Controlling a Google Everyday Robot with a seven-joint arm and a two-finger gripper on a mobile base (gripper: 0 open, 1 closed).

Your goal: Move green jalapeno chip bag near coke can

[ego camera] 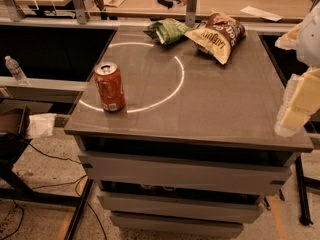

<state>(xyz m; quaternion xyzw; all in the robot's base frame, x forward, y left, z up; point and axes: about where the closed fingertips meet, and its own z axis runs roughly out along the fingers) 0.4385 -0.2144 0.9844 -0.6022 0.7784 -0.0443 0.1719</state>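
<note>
The green jalapeno chip bag (167, 30) lies crinkled at the far edge of the grey table top (210, 99), left of centre. The coke can (109, 87) stands upright near the table's front left corner, on a white ring mark. The bag and the can are well apart. My gripper (299, 101) hangs at the right edge of the view, beside the table's right side, far from both the bag and the can. Nothing shows in it.
A brown and tan chip bag (218, 35) lies right next to the green bag at the back. A plastic bottle (16, 70) stands on a ledge to the left. Desks with clutter run behind the table. Cables lie on the floor at left.
</note>
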